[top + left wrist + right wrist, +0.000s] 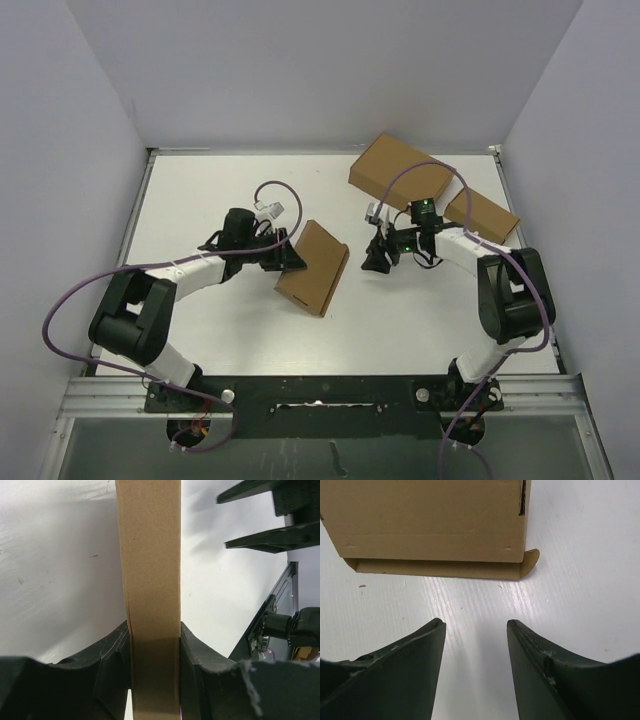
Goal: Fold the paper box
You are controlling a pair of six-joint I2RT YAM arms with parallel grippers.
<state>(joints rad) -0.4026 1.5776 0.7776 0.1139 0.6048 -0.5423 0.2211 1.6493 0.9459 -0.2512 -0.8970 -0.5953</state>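
"Near the middle of the counter [200, 200] – is that the paper box [312, 267]?" my helper asks.

"Yes. My left gripper [290, 258] has it by one edge. It is tipped up. The big box [400, 170] and the small box [482, 215] sit at the far right, well apart from it."

"Is the folding done?"

"Nearly, I think. From above it looks like one shut, flat brown box. No flaps stick up. But my right wrist camera shows a thin lip along the bottom edge. It also shows a little round tab [531, 559] poking out at one corner. I guess that tab has to be pushed in, and then I am done."

"Can you see the tab from above?"

"Yes. It is a small bump there. The right wrist camera shows it too."

"And your right gripper [372, 262]?"

"It is near the box but not touching. Its jaws stand apart with only bare counter between them, so it holds nothing."

"What does the left wrist camera add?"

"It shows the grip up close. The box's thin side runs right between my two fingers [112, 652], and both press on the cardboard. The top view only hints at that. It also shows two dark bars [260, 542] past the box – my right gripper's fingers, I think."
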